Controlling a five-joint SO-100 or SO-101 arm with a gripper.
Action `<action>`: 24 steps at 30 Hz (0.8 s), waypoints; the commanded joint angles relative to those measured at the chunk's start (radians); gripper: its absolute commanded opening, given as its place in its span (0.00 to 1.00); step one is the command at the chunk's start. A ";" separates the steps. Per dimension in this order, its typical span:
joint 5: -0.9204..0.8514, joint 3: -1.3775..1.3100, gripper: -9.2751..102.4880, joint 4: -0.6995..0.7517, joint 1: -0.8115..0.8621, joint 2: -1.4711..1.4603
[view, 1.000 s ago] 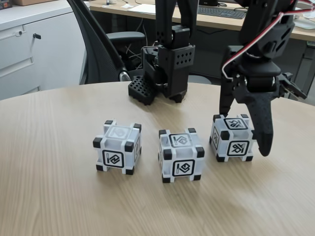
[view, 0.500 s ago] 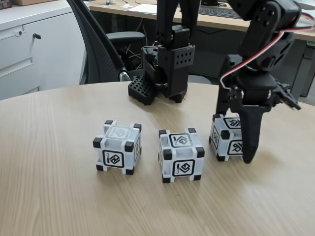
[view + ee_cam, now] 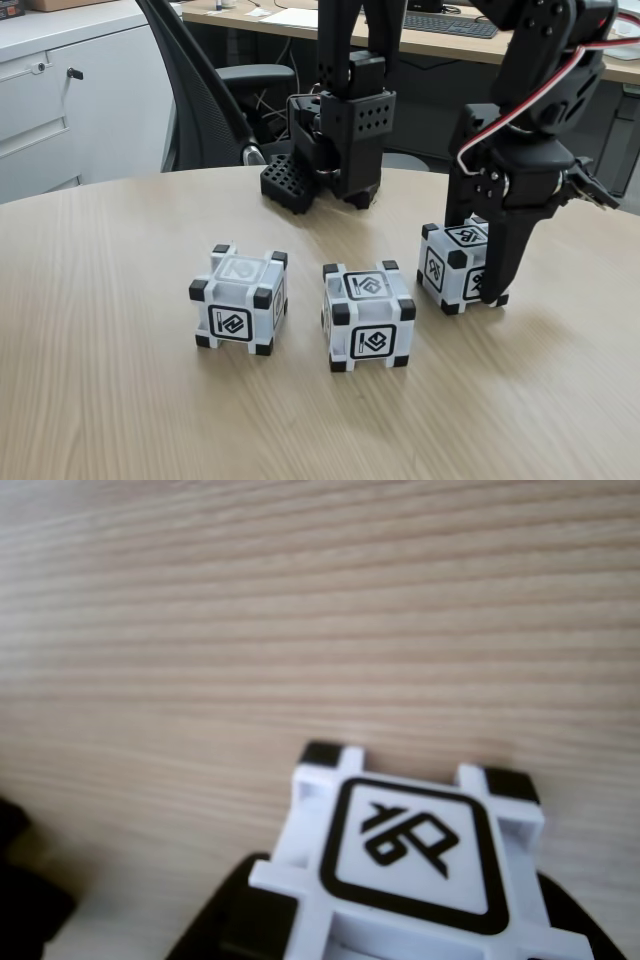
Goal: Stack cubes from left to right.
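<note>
my black hand (image 3: 488,285) clamped on the right translucent white cube (image 3: 452,267), black corner blocks, two more cubes (image 3: 238,298) (image 3: 366,314) left, pale woodgrain desk (image 3: 100,380), office chair (image 3: 200,90) far behind

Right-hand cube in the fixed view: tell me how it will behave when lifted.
The right-hand cube looks rigid, hard plastic, so it probably won't flex in the pincer. Translucent walls suggest it is hollow and fairly light. Flat faces and black corner blocks should stop rolling, though smooth sides might slip.

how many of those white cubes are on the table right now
3, in a row in the fixed view: left cube, middle cube, right cube between the gripper fingers.
</note>
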 commanded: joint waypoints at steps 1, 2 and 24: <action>-0.009 -0.011 0.08 -0.006 0.009 0.029; -0.005 -0.017 0.08 -0.006 0.009 0.055; -0.112 -0.029 0.08 0.006 0.138 0.525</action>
